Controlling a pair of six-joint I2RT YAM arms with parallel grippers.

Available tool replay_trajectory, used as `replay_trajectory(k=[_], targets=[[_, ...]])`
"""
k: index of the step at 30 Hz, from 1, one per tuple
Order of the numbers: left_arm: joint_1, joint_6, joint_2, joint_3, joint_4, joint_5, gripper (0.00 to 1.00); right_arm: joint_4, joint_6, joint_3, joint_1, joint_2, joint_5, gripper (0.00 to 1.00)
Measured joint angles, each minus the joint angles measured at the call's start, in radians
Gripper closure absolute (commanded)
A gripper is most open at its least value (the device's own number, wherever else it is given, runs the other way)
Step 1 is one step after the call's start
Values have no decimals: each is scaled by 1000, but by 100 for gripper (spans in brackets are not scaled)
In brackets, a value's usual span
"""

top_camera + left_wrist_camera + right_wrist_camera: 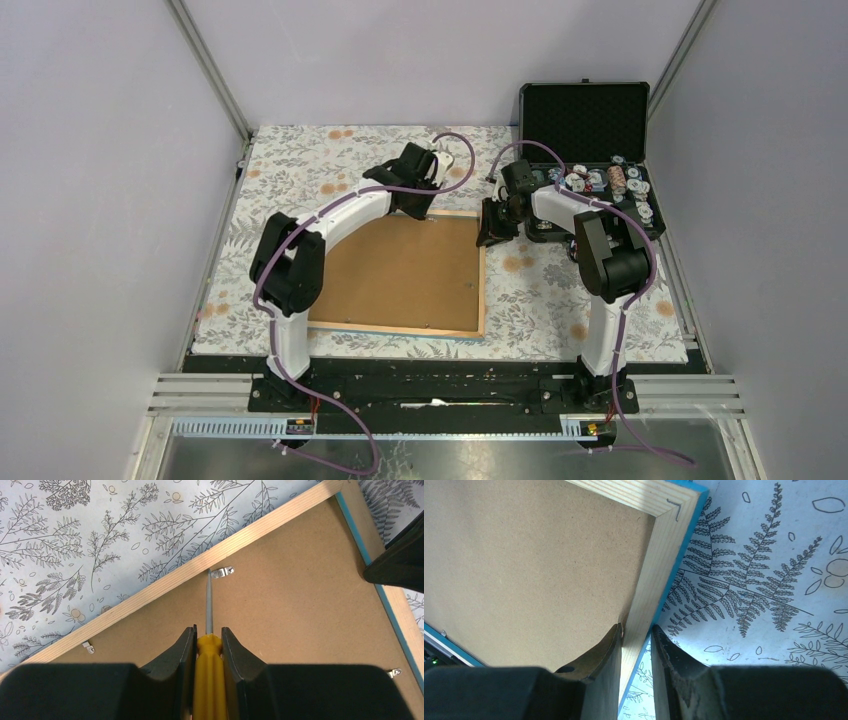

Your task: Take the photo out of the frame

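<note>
We find the frame [400, 275] lying back up on the table [540, 290], left of centre. The case [585, 120] sits behind and to its right, at the table's far right corner. Our left hand [208, 632] is over the frame's far edge, and the tip of the screwdriver [209, 680] in it is just beside a clip [222, 572] on the far rim. Our right hand [636, 630] has the right rim between its fingers, near the far corner.

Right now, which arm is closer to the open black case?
Right. Its jaws pinch the pale wooden frame's rim near the case; left jaws hold a yellow screwdriver farther away.
</note>
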Motion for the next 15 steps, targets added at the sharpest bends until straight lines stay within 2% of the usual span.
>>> replay_trajectory(k=[15], targets=[[-2, 80, -26, -40, 21, 31, 100, -3, 3, 2, 0, 0, 0, 100]])
